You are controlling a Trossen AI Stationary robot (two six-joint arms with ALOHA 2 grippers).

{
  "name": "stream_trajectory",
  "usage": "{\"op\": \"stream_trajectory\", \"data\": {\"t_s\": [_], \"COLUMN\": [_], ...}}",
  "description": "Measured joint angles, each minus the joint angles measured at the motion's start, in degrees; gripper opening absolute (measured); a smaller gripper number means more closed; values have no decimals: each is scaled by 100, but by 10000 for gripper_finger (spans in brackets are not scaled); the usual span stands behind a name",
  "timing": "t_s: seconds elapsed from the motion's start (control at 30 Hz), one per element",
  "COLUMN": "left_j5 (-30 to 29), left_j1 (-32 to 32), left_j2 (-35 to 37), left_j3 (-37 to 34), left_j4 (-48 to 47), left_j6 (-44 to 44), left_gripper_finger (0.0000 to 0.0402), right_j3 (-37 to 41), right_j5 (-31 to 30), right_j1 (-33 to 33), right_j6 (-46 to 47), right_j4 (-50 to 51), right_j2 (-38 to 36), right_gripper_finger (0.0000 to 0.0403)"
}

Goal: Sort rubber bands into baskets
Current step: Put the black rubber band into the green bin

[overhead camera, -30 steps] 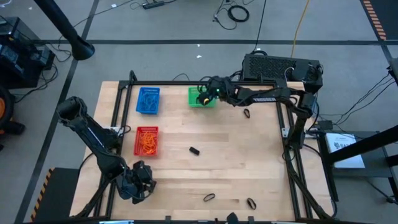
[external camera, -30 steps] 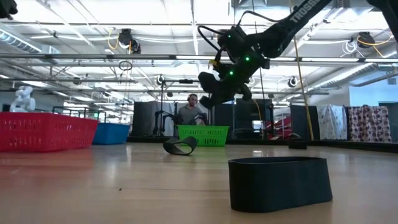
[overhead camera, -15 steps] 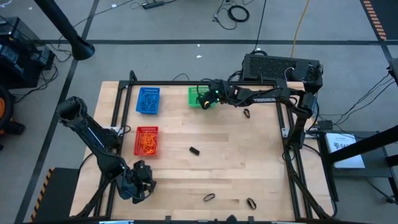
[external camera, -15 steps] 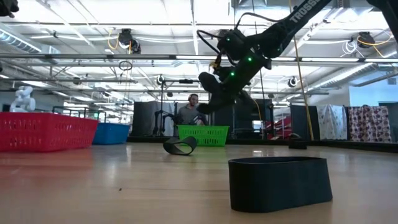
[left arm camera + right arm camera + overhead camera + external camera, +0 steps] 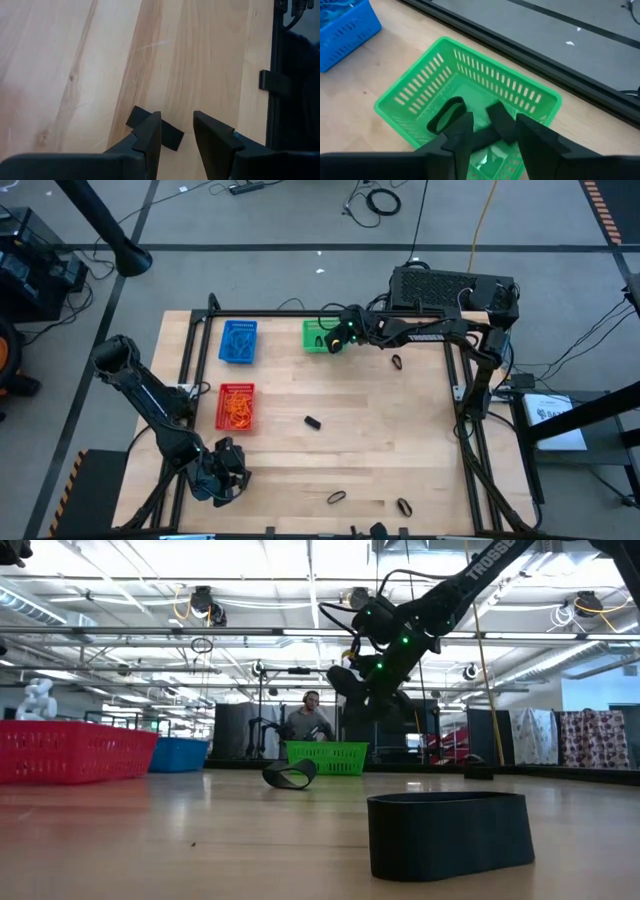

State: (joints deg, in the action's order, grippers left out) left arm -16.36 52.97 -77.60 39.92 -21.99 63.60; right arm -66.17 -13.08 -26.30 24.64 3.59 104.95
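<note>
Right claw (image 5: 492, 131) now parted over green basket (image 5: 420, 82) with black bands (image 5: 447, 114).

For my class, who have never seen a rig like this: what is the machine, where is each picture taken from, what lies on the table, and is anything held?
Two dark robot arms sort rubber bands by colour. One camera looks straight down, one sits at table height, and one rides on each wrist. On the wooden table stand a blue basket, a red basket with orange bands, and a green basket. Four black rubber bands lie loose. The right pincer hangs open over the green basket, holding nothing; black bands lie inside. The left pincer waits open at the table's near left corner.
</note>
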Motion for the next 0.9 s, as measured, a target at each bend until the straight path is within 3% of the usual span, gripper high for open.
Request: {"op": "stream_trajectory", "data": {"t_s": [0.27, 0.5, 0.7, 0.9], "left_j5": [-18, 303, 523, 522], "left_j1": [0, 0, 43, -157], "left_j2": [0, 0, -58, -196], "left_j3": [0, 0, 0, 0], "left_j4": [-1, 51, 54, -89], "left_j6": [9, 46, -79, 1521], "left_gripper_finger": [121, 121, 121, 121], "right_j3": [0, 0, 0, 0], "right_j5": [289, 1643, 2614, 2692], "right_j1": [2, 193, 1083, 2166], "right_j6": [-116, -118, -272, -267], "right_j4": [-49, -210, -81, 161], "right_j2": [-49, -427, -700, -900], "right_gripper_finger": [165, 166, 166, 166]}}
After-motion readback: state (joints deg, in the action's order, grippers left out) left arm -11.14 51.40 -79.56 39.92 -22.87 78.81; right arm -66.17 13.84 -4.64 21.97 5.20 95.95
